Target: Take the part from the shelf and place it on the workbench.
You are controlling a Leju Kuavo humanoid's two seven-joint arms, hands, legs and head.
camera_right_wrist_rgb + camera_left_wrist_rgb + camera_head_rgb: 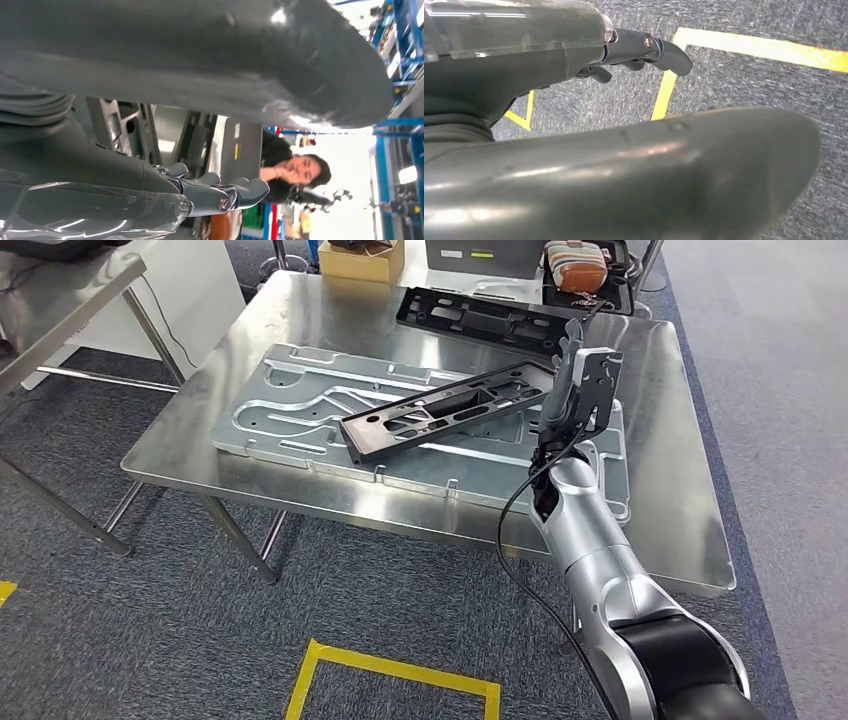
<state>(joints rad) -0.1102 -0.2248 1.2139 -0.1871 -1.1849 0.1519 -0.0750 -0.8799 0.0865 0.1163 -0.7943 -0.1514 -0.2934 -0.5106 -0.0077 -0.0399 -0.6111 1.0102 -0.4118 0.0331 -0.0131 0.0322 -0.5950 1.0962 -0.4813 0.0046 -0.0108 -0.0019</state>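
Presently noting a bare stainless-steel workbench point(680, 440) standing on grey carpet, with a square of yellow floor tape point(400, 670) in front of it.

Recording a large silver pressed-metal panel point(300, 410) lying flat across the middle of the workbench.

Finding the task item, a long black slotted frame part point(440, 410), resting diagonally on top of that panel, its near end towards the panel's centre and its far end towards the right edge of the bench.

Logging a second long black frame part point(480, 318) lying farther back on the bench, its right end close to the first.

Noting the silver right arm point(600, 560) reaching in over the front edge of the bench.

Observing the right hand point(575, 380) standing upright just at the far end of the black slotted frame part. Seeing its fingers point(240, 192) stretched out straight in the right wrist view, apart from the thumb and not wrapped round the part. Being unable to tell whether the palm is touching the part.

Observing the left hand point(574, 55) hanging over the carpet and tape, fingers loosely extended and holding nothing.

Listing a brown cardboard box point(362, 262) and a striped fabric pouch point(576, 265) beyond the bench's far edge.

Noting a person in dark clothing point(272, 150) in the background of the right wrist view.
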